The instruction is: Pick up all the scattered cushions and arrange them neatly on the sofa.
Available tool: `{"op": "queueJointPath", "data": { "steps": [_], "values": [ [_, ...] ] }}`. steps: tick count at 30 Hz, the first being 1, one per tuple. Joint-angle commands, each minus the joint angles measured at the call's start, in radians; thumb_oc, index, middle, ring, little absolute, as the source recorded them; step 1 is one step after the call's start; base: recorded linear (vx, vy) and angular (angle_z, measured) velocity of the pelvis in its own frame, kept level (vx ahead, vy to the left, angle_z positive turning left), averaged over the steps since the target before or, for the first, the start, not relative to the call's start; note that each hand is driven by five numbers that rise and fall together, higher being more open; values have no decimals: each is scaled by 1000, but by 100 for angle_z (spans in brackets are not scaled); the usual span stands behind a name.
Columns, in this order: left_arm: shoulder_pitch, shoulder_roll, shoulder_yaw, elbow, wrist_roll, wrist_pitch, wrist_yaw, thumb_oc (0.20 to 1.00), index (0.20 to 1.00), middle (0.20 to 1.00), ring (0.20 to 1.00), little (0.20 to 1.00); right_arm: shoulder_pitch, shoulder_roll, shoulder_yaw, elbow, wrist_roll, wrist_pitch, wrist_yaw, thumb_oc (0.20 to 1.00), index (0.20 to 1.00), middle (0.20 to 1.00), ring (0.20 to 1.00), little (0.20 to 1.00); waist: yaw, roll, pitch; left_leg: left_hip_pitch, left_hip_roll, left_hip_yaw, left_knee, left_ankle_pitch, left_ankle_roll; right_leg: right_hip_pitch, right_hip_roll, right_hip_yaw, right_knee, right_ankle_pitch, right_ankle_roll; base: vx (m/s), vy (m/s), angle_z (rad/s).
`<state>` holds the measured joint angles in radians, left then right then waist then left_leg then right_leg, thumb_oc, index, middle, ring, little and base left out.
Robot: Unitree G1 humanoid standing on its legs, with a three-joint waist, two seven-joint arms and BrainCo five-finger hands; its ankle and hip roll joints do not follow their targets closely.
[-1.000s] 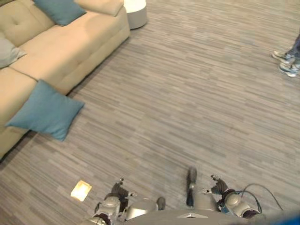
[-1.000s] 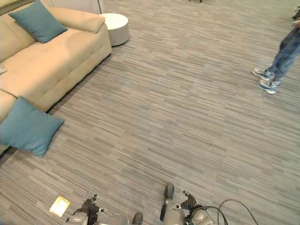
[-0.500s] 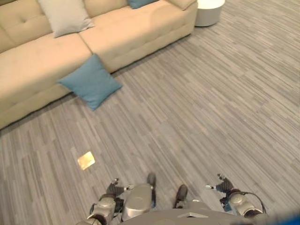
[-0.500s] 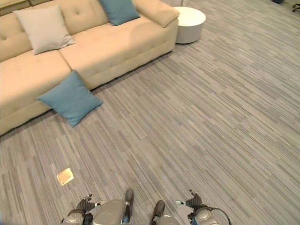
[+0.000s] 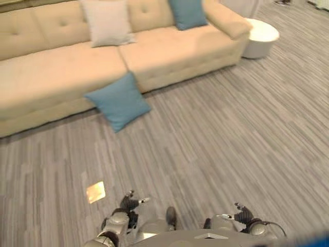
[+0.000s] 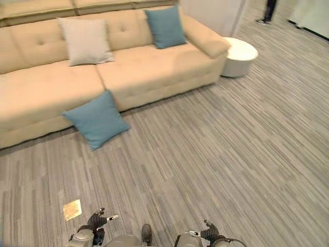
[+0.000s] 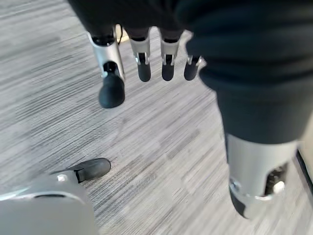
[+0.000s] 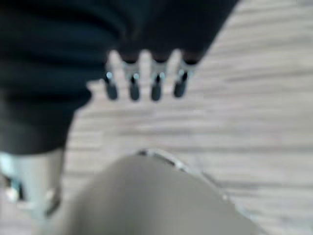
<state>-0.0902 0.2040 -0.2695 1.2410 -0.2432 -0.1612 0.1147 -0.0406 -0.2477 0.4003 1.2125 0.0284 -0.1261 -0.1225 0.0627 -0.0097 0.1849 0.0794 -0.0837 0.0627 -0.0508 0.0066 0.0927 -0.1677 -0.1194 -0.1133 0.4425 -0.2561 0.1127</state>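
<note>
Cushion work next: I read the blue cushion [image 6: 96, 119] leaning against the sofa [image 6: 154, 72] front edge, on the floor [image 6: 216, 144], as my target. I'd walk in square and low before reaching. Left hand [image 7: 142, 58] and right hand [image 8: 144, 83] hang relaxed, grasping nothing. The right eye view adds a person's legs [image 6: 267, 10] beyond the round white table [image 6: 237, 55].

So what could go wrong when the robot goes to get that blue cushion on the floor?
The blue cushion leans against the sofa front, so a push might wedge it against the base instead of lifting it. Both hands, left hand and right hand, hang low, open and empty, far from it, so the robot must walk closer and could step on the small yellowish paper lying in between.
</note>
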Motion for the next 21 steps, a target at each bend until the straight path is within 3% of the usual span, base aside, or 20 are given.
{"op": "queueJointPath", "data": {
  "steps": [1, 4, 5, 7, 9, 10, 11, 18, 21],
  "values": [
    [7, 4, -1, 17, 31, -23, -13, 1000, 1000, 1000, 1000, 1000, -8, -163, -99, 60, 75, 40, 105, 1000, 1000, 1000, 1000, 1000, -7, -28, 17, -6, 35, -76, 109, -170, -47, 106, 21, 50, -341, 191, 6, 202, -306, 103],
    [-4, -5, -10, 16, 31, -25, -8, 1000, 1000, 1000, 1000, 1000, -1, -113, -76, 43, 97, 15, 71, 1000, 1000, 1000, 1000, 1000, -4, -28, 11, -11, 45, -72, 99, -162, -55, 114, 17, 31, -351, 196, 1, 65, -212, 71],
    [-20, -1, -30, 8, 32, -26, -5, 1000, 1000, 1000, 1000, 1000, -9, -74, -76, -24, 138, -11, 32, 1000, 1000, 1000, 1000, 1000, -15, -35, 4, -50, 77, -67, 102, -122, -103, 154, 34, -22, -411, 197, -17, 30, -251, 25],
    [-24, -4, -33, 7, 33, -25, -5, 1000, 1000, 1000, 1000, 1000, -11, -71, -76, -25, 147, -25, 29, 1000, 1000, 1000, 1000, 1000, -23, -39, 6, -71, 85, -56, 112, -109, -112, 170, 33, -50, -419, 192, -22, 23, -204, 92],
    [-28, -9, -31, 8, 33, -22, -3, 1000, 1000, 1000, 1000, 1000, -12, -70, -85, -16, 154, -14, 27, 1000, 1000, 1000, 1000, 1000, -34, -43, 13, -115, 116, 31, 144, -91, -118, 182, 21, -96, -417, 184, -33, -32, -95, 111],
    [-28, -8, -31, 8, 33, -22, -3, 1000, 1000, 1000, 1000, 1000, -13, -70, -84, -16, 154, -14, 27, 1000, 1000, 1000, 1000, 1000, -35, -43, 13, -117, 116, 30, 147, -92, -118, 181, 21, -96, -417, 184, -33, -50, -88, 40],
    [-27, -14, -29, 6, 31, -21, -7, 1000, 1000, 1000, 1000, 1000, -8, -72, -86, -6, 155, -11, 26, 1000, 1000, 1000, 1000, 1000, -41, -40, 13, -127, 145, 104, 157, -87, -119, 190, 20, -130, -425, 177, -42, -25, -63, 45],
    [-12, -10, -20, 24, 42, -14, -13, 1000, 1000, 1000, 1000, 1000, 6, -58, -70, 17, 134, -11, 33, 1000, 1000, 1000, 1000, 1000, -41, -32, 3, -77, 151, 75, 138, -91, -131, 228, 50, -138, -435, 156, -67, 67, -108, 20],
    [-16, -5, -21, 22, 42, -13, -17, 1000, 1000, 1000, 1000, 1000, 10, -58, -69, 20, 136, -9, 36, 1000, 1000, 1000, 1000, 1000, -41, -43, 22, -125, 164, 70, 294, -92, -142, 248, 54, -132, -438, 142, -89, 24, -126, 7]
  ]
}}
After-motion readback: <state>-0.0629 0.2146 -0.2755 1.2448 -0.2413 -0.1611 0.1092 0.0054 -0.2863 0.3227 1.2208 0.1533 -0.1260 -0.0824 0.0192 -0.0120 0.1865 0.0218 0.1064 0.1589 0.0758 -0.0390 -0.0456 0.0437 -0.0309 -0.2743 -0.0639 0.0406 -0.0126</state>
